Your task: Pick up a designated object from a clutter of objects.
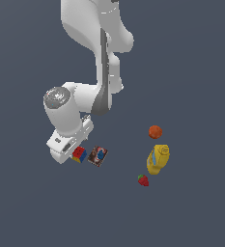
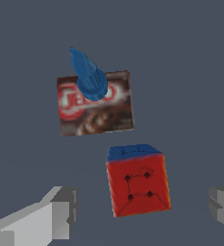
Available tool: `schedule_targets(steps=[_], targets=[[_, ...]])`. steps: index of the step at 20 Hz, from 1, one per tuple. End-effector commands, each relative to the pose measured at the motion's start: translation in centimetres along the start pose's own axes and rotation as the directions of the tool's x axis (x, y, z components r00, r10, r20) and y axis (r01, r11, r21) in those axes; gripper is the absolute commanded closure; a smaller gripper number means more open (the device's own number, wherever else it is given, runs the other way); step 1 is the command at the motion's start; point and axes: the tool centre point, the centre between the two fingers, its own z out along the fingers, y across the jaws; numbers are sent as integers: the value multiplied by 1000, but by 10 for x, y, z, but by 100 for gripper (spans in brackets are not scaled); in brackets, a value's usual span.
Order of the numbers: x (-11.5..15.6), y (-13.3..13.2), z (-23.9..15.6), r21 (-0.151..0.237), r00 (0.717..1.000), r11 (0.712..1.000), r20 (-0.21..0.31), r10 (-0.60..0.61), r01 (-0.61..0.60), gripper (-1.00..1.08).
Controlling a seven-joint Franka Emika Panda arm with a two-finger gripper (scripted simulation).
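Grey floor lies bare around the cube (image 2: 137,180), which sits between the wide-open gripper's (image 2: 144,211) fingers (image 2: 56,214); box (image 2: 95,103) at its 11 o'clock.

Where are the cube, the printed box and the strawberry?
cube (image 2: 138,185): wrist view, on its red face.
printed box (image 2: 101,113): wrist view, on its dark printed top, below the blue cone.
strawberry (image 1: 143,181): exterior view, on its red body.

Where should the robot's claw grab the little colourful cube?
Probably from straight above, closing on two opposite flat sides of the cube. The open gripper already has a finger on each side of it, and the dark printed box lies apart, so it should not get in the way.
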Motion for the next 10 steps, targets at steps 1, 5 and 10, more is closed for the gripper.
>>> schedule_targets(steps=[1, 5, 10], targets=[[-5, 2, 8, -1, 999, 999, -7, -41, 41, -92], [-10, 5, 18, -3, 996, 996, -16, -86, 86, -92], [-14, 6, 24, -4, 993, 993, -22, -116, 116, -92]])
